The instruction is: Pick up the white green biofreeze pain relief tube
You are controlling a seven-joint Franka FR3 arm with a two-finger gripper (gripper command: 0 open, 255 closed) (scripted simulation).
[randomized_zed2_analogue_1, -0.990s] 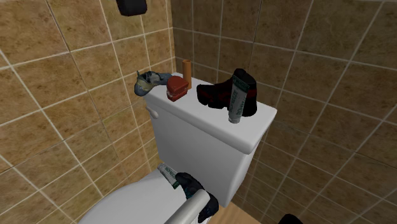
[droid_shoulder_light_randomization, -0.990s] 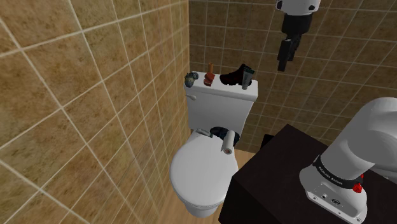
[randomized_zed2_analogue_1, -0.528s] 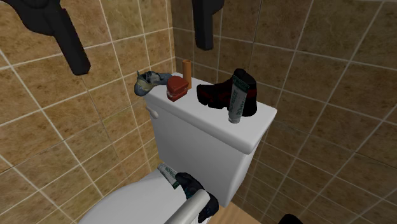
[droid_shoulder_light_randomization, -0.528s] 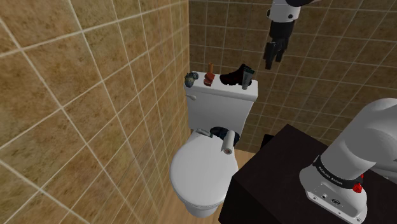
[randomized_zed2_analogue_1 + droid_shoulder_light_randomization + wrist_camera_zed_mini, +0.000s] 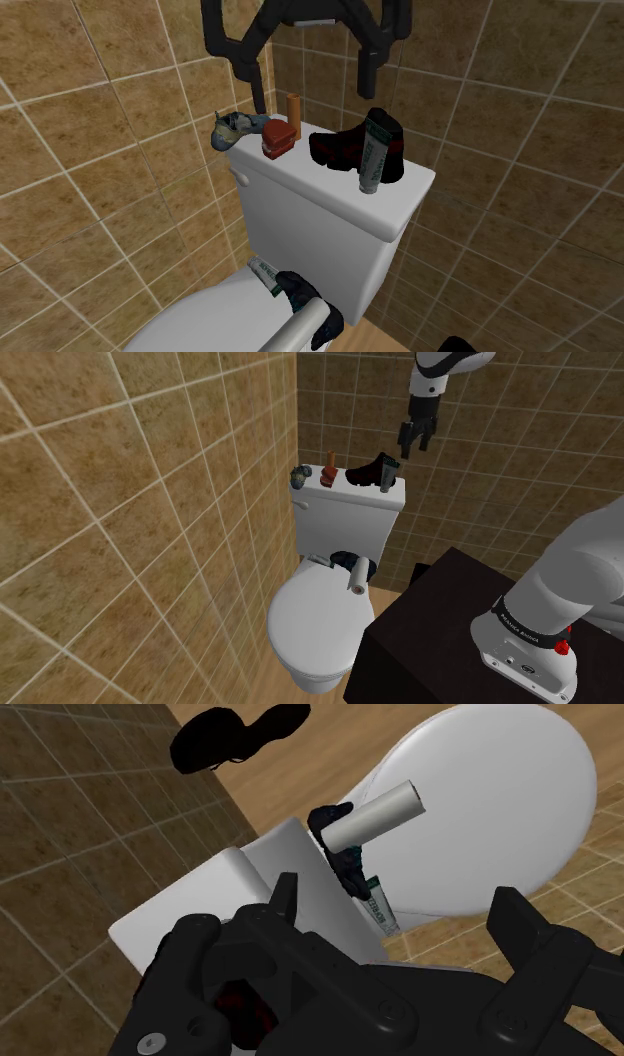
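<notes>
Claw (image 5: 314, 97) is wide open, its black fingers (image 5: 366, 70) well apart with nothing between them. It hangs above the back of the white toilet tank (image 5: 330, 215). Versus 0.5 s ago it has dropped and shifted toward the shoulder view's left (image 5: 408, 450); in the second exterior view both fingers now sit over the tank lid instead of far apart at the frame's top.

Target, the white-and-green squeeze tube (image 5: 373, 150), hasn't moved. It stands cap-down on the tank lid, leaning against the black ankle boot (image 5: 340, 148), near the lid edge on the second exterior view's right, below the claw and apart from it.

Also unchanged on the lid:
- small red block (image 5: 278, 140)
- orange cylinder (image 5: 294, 106) behind it
- grey-blue shoe (image 5: 235, 130) at the far end

Wrist view looks down past the claw (image 5: 398, 904) at the closed white toilet lid (image 5: 500, 794). On it lie a white roll (image 5: 375, 814) and a second green-and-white tube (image 5: 378, 909), flat beside a black object.
</notes>
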